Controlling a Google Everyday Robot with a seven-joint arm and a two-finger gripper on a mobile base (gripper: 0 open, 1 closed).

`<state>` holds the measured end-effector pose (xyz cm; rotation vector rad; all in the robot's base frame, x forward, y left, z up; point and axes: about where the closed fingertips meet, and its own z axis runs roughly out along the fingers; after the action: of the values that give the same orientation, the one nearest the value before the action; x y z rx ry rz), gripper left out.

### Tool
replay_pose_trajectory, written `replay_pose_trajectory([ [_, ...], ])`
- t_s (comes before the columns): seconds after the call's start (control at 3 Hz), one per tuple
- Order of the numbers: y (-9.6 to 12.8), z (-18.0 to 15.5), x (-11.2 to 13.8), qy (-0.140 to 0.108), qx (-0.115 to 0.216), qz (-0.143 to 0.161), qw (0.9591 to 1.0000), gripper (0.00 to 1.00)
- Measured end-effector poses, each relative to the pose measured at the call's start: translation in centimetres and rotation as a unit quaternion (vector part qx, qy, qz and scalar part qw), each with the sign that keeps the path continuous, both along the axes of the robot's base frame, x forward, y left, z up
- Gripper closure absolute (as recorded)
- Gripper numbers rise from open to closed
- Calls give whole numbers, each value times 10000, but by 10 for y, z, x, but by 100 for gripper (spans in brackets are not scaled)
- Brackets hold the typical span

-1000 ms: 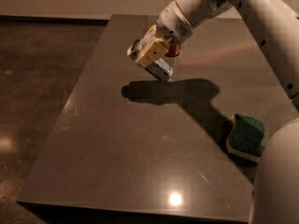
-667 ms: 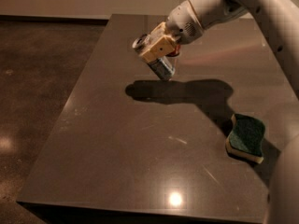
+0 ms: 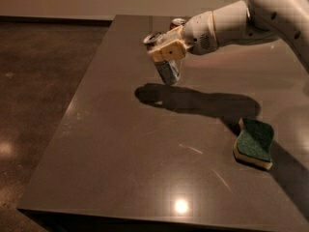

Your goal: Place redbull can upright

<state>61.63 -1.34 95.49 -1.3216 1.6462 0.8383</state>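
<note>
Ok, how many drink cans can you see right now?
2. The redbull can is held tilted in the gripper above the table; a second can peeks out behind the gripper, mostly hidden.

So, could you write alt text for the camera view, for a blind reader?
A robot's gripper holds a slim silver-and-blue can tilted in the air above a dark table. A green sponge lies near the table's right edge.

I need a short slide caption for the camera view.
Gripper holds the redbull can tilted above the dark table, green sponge nearby.
</note>
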Motion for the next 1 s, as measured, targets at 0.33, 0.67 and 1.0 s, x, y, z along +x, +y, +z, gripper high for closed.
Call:
replay_pose_trajectory([
  [0.33,3,0,8,-28,405,-329,9986,100],
  [0.67,5,1,14,-44,797,-447,9958,100],
  [1.0,5,-4,20,-39,1176,-442,9921,100],
])
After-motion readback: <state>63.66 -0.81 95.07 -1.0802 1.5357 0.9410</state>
